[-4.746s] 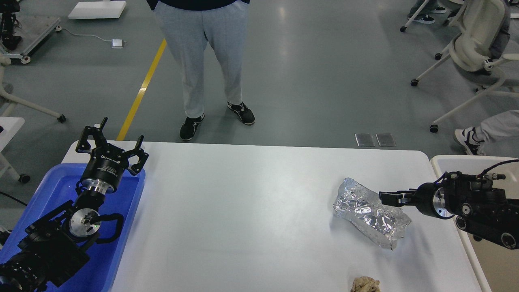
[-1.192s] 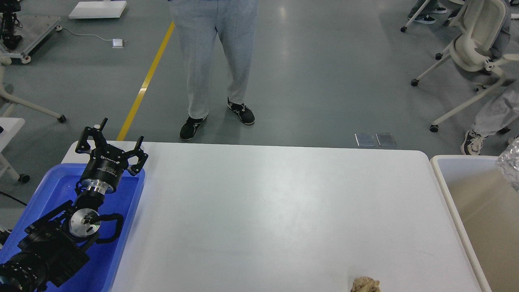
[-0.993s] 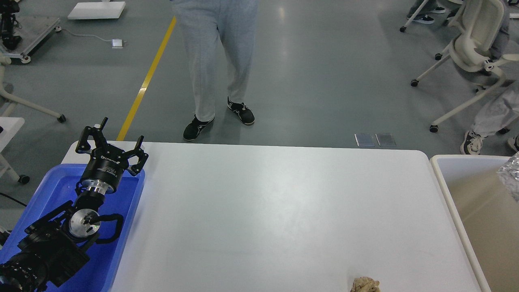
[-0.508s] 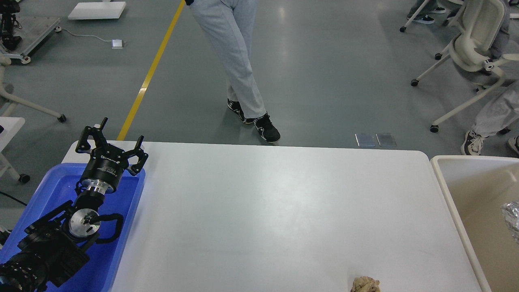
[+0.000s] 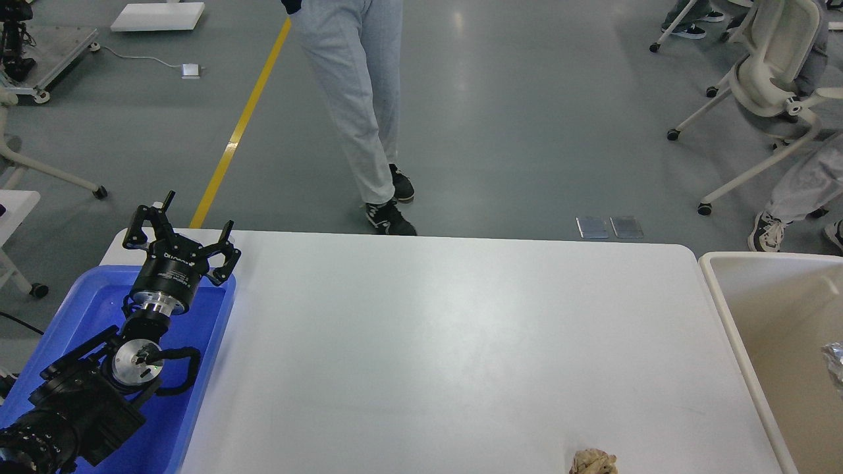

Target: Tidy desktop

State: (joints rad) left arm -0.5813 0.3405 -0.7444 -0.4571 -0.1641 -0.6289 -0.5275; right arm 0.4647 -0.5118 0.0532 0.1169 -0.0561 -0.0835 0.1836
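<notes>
The white desktop (image 5: 448, 342) fills the middle of the head view. A crumpled beige paper ball (image 5: 594, 461) lies at its front edge, right of centre. A crumpled silver foil wrapper (image 5: 835, 361) is held over the beige bin (image 5: 718, 289) at the right edge, mostly cut off. My left gripper (image 5: 184, 227) is open and empty, held above the far end of the blue tray (image 5: 197, 368) at the left. My right gripper is out of view.
A person in grey trousers (image 5: 359, 99) walks just beyond the table's far edge. White office chairs (image 5: 770, 72) and seated people stand on the floor at the back right. A yellow floor line (image 5: 240, 125) runs at the back left.
The foil wrapper, on the desktop with my right gripper at it 4.7 s ago, has been carried over to the bin, still held. The right arm has left the view. The person has stepped left. My left arm has not moved.
</notes>
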